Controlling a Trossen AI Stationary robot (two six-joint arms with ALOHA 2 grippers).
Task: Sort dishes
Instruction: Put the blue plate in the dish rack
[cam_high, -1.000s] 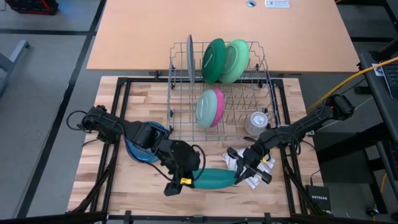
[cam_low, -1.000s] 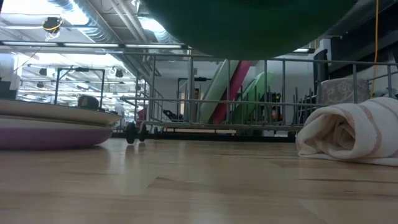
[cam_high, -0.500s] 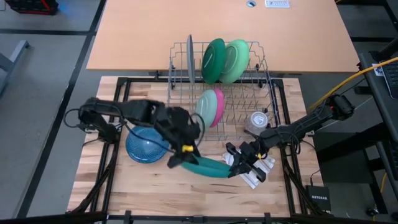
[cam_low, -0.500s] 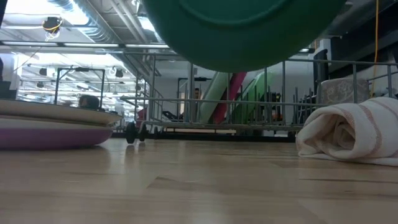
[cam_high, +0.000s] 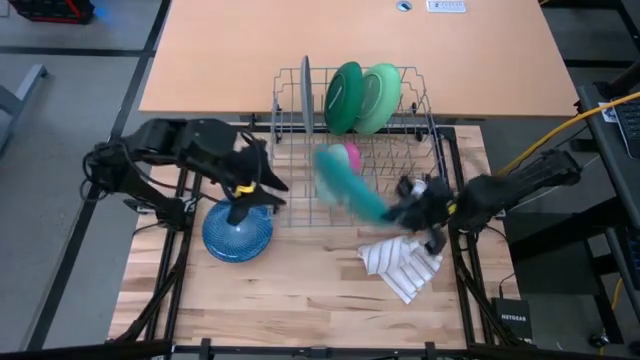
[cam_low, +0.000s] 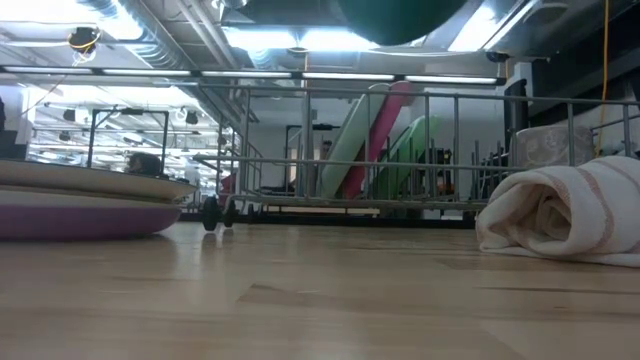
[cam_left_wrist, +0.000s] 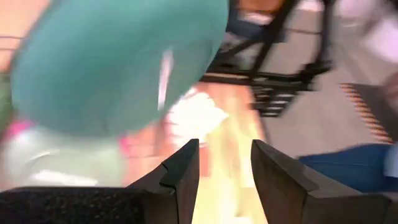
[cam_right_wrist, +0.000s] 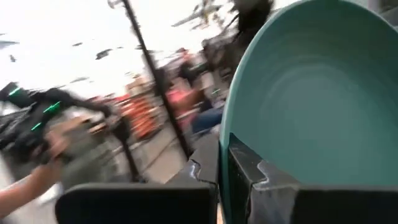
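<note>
Right pincer (cam_high: 405, 213) pinching teal plate (cam_high: 350, 190) rim, plate raised beside rack (cam_high: 290, 150).

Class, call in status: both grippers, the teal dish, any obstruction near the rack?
Right gripper shut on teal dish, lifted near rack. Left gripper open, empty, over blue dish. Rack front slots partly taken.

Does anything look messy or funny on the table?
Only the striped cloth: it lies crumpled on the wood in front of the rack, among the dishes. The teal plate looks smeared, held up by the right hand.
</note>
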